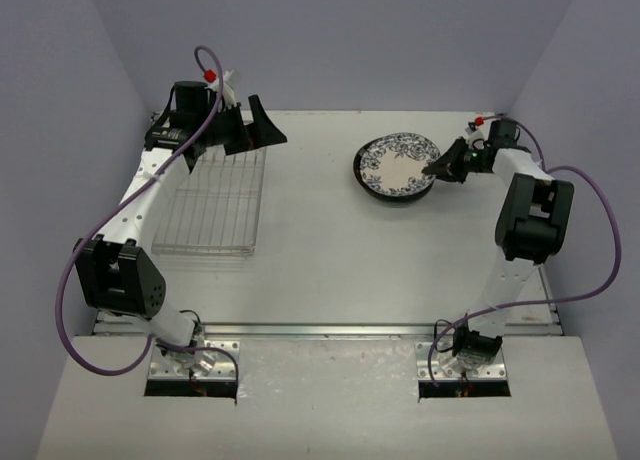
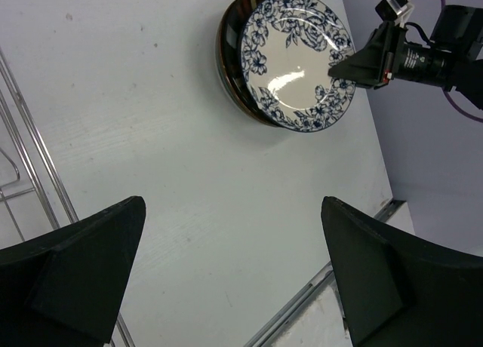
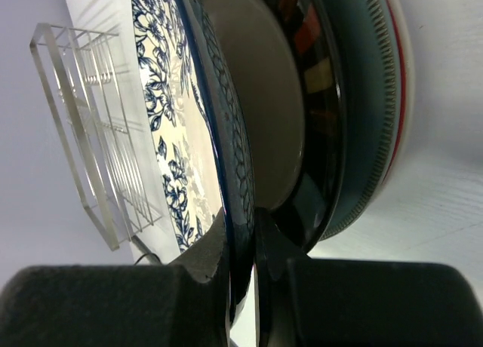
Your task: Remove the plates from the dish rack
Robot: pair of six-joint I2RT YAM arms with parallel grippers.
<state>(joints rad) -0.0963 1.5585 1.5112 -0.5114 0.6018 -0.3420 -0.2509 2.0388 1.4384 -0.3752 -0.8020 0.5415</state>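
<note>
Rack (image 1: 212,205), 9 o'clock, bare; plates (image 1: 396,167) stacked, 2 o'clock. Right claw (image 1: 432,168) pinches top plate (image 2: 290,64) rim, release left. Left claw (image 1: 252,130) wide open.

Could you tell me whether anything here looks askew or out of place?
Only the top plate: it sits off-centre on the stack, offset toward the right gripper, whose jaws pinch its rim. Nothing looks damaged.
</note>
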